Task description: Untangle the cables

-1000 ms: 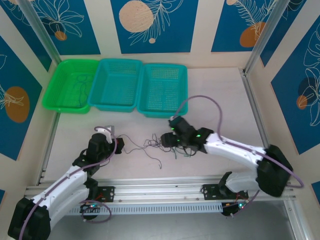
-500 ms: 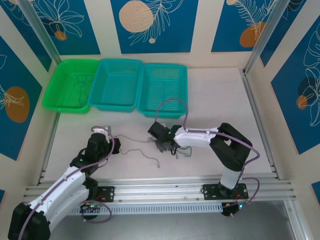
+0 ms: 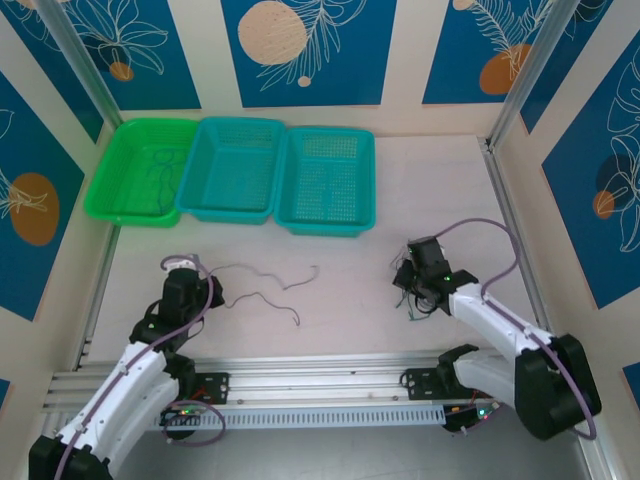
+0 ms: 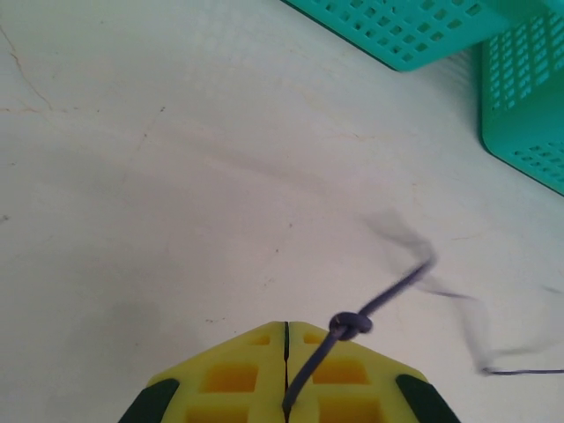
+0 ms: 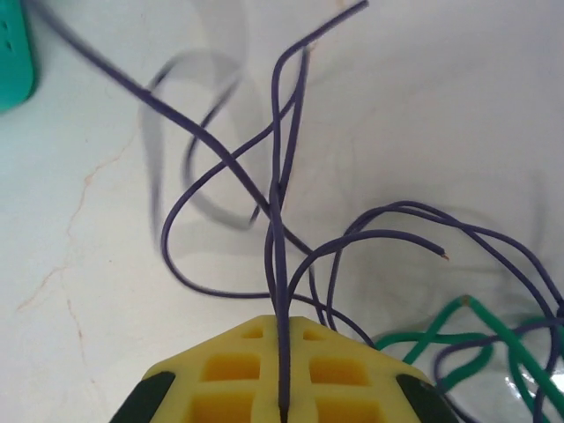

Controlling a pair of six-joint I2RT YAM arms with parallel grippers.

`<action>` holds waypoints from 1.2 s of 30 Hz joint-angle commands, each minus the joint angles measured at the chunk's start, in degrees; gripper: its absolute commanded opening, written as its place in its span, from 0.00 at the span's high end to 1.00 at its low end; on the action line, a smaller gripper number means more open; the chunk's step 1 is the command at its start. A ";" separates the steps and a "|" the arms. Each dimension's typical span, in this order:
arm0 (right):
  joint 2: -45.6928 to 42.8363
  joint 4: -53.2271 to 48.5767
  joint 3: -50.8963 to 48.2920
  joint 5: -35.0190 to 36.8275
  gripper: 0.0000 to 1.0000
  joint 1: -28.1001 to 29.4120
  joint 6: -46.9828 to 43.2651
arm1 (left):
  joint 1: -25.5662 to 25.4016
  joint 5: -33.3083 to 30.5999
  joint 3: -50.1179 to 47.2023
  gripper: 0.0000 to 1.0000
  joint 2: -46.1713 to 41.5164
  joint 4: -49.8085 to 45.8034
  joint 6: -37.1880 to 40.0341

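My left gripper sits at the left of the table, shut on the end of a dark blue cable that trails right in two wavy strands. In the left wrist view the yellow jaws meet on that cable, which has a small knot just past the tips. My right gripper is at the right, shut on a dark blue cable from a small clump. Several blue loops and a green cable hang around the right gripper's jaws.
Three baskets stand in a row at the back: a green one with a thin cable inside, and two teal ones. An aluminium rail runs along the near edge. Upright posts and walls close in both sides.
The right gripper has shut on the clump and pulled it right, away from the left gripper. The left arm drew back left. One long cable now lies separate from the clump.
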 commanded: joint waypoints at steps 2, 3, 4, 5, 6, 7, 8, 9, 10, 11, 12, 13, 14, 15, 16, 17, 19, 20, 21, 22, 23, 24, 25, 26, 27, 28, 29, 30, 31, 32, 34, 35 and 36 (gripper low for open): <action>-0.86 2.84 -0.05 -9.01 0.97 -0.67 0.27 | 0.85 3.18 -0.42 1.00 0.85 2.38 -0.28; 0.16 3.87 0.11 -11.38 0.96 -0.38 -0.17 | 0.85 5.53 -0.77 1.00 1.54 4.41 -0.14; 1.41 4.74 0.39 -13.21 0.96 0.15 -0.41 | 0.78 7.12 -1.06 1.00 2.01 5.92 -0.13; 2.74 5.31 0.80 -14.01 0.95 0.97 -0.37 | 0.81 8.79 -1.41 0.97 2.50 7.66 -0.38; 4.21 5.79 1.30 -14.31 0.96 1.90 -0.24 | 0.76 9.58 -1.53 0.94 2.60 8.37 -0.51; 5.42 6.20 1.83 -14.24 0.95 3.10 -0.20 | 0.75 10.37 -1.55 0.91 2.48 8.65 -0.49; 6.60 6.61 2.54 -14.30 0.96 4.29 -0.32 | 0.76 11.16 -1.53 0.91 2.12 8.85 -0.25; 7.52 6.82 3.25 -14.40 0.95 5.55 -0.53 | 0.76 11.79 -1.40 0.91 1.63 8.84 0.07; 8.41 7.02 4.01 -14.39 0.95 6.89 -1.03 | 0.67 12.31 -1.19 0.93 0.95 8.67 0.14; 9.72 6.94 5.06 -14.41 0.93 8.56 -1.68 | 0.68 12.84 -0.89 0.96 0.43 8.43 -0.10; 10.85 6.54 6.20 -14.25 0.88 9.88 -2.43 | 0.68 13.57 -0.39 0.99 -0.19 8.09 -0.33; 12.18 5.15 8.02 -13.44 0.80 11.50 -2.99 | 0.67 14.57 0.47 1.00 -0.55 7.63 -0.54; 12.86 3.81 9.34 -11.92 0.70 12.60 -3.01 | 0.67 15.47 1.42 1.00 -0.89 7.13 -0.78; 13.10 2.38 10.47 -9.71 0.56 13.66 -2.50 | 0.67 16.16 2.27 1.00 -1.15 6.51 -0.82; 12.50 1.77 10.91 -8.05 0.47 14.34 -1.95 | 0.67 17.00 3.38 1.00 -1.33 5.80 -0.91; 11.50 1.95 10.85 -7.54 0.42 14.51 -1.42 | 0.67 17.86 4.69 1.00 -1.55 4.89 -0.93; 7.79 2.86 9.98 -6.93 0.34 14.40 0.04 | 0.58 19.71 7.41 1.00 -1.94 3.43 -0.89; 5.43 3.07 9.52 -6.49 0.30 14.20 0.88 | 0.58 20.59 9.09 1.00 -2.13 2.92 -0.95; 3.31 2.73 9.37 -5.81 0.29 14.13 1.52 | 0.58 21.13 10.60 1.00 -2.23 2.64 -0.96; 1.29 1.98 9.49 -5.41 0.27 13.92 1.87 | 0.58 21.64 12.52 1.00 -2.19 2.38 -1.00; -0.23 1.12 9.91 -5.28 0.26 13.82 1.88 | 0.58 21.99 14.58 1.00 -1.85 2.26 -0.96; -1.63 0.32 10.53 -5.27 0.26 13.83 1.62 | 0.60 22.19 16.31 1.00 -1.26 2.36 -0.85; -2.87 -0.60 11.29 -5.40 0.26 13.96 1.33 | 0.58 22.23 18.62 1.00 -0.28 2.26 -0.62; -3.91 -1.33 12.05 -5.73 0.26 14.15 0.98 | 0.57 22.15 20.64 1.00 0.70 2.18 -0.21; -4.74 -1.77 12.58 -6.27 0.26 14.40 0.68 | 0.55 21.96 23.15 1.00 2.14 2.39 0.53; -5.51 -2.06 13.09 -7.17 0.26 14.57 0.38 | 0.58 21.62 25.40 1.00 3.53 2.69 1.24; -6.31 -2.24 13.52 -7.95 0.26 14.76 0.28 | 0.58 21.21 27.27 1.00 4.97 3.10 1.88; -6.83 -2.40 13.87 -8.56 0.26 14.98 0.14 | 0.58 20.82 29.41 1.00 6.63 3.65 2.70; -7.43 -2.42 14.09 -9.07 0.26 15.24 0.12 | 0.59 20.31 31.81 1.00 8.46 3.86 3.60; -7.97 -2.51 14.33 -9.44 0.26 15.54 0.14 | 0.58 19.89 33.92 1.00 10.13 3.92 4.55; -8.93 -3.10 14.83 -9.33 0.26 16.08 0.32 | 0.59 18.43 38.84 1.00 14.03 4.88 7.04; -9.44 -3.43 14.90 -9.08 0.26 16.27 0.50 | 0.66 17.46 41.35 1.00 16.28 5.19 8.50; -9.80 -3.70 14.99 -8.88 0.26 16.33 0.64 | 0.74 16.68 43.81 1.00 18.31 5.03 9.87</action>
